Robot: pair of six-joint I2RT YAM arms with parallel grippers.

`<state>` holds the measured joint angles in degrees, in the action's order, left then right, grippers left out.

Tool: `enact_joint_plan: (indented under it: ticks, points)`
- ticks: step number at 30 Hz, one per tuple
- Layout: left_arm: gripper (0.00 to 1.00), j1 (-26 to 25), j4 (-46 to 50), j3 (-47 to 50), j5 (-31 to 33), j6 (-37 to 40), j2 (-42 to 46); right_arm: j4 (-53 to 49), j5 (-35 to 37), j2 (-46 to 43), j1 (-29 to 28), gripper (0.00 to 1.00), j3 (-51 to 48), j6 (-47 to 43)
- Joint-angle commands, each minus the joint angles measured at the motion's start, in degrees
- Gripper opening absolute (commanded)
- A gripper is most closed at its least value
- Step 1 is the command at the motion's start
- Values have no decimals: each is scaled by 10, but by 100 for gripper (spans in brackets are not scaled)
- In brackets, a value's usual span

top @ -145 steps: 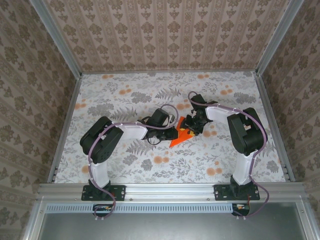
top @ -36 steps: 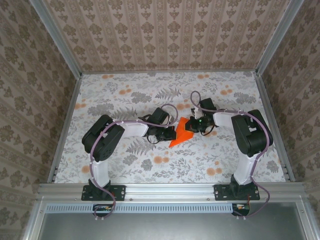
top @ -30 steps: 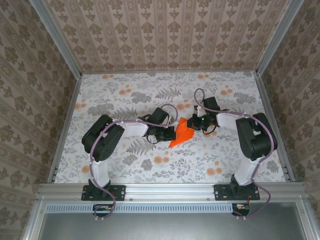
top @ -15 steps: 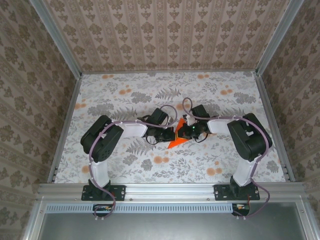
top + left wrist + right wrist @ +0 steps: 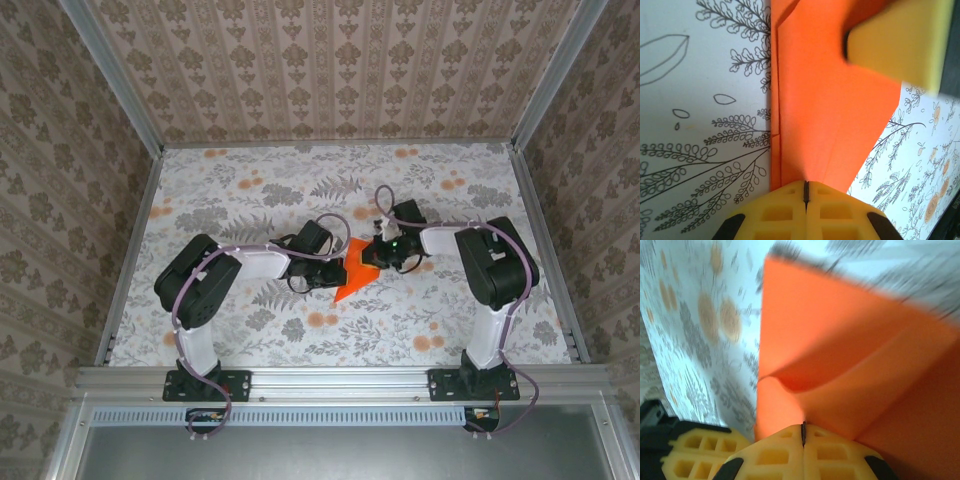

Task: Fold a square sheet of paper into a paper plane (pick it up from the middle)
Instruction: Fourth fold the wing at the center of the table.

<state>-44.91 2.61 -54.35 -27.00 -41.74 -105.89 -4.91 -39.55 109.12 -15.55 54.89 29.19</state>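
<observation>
Paper first, from above: the square sheet of paper, already a pointed wedge, lies about the middle of the table, well away from every edge. My left gripper meets it from the left side and my right gripper from the far right.

At my left wrist, the left gripper is closed tip to tip with nothing between, resting on the near end of the sheet beside a long crease. A right fingertip rests on its far part.

At my right wrist, the right gripper is likewise closed and empty, its tips against a flap that curls up softly.

I judge this to be a creasing step. It will go best if the left tips pin the sheet while the right tips press the flap flat and slide along the fold, slowly enough that the paper neither drags nor skews.
</observation>
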Motion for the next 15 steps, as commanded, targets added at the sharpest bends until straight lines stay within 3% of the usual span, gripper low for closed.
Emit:
enact_joint_plan:
  ticks: [1, 10, 15]
  points:
    - [0, 1, 114, 34, 20, 10, -19, 9, 60, 31, 33, 4, 27, 17]
    - [0, 2, 114, 36, 17, 10, -18, 2, 92, 41, 82, 4, 66, 43]
    - [0, 1, 108, 32, 17, 8, -15, -10, 75, -21, 85, 4, 62, 42]
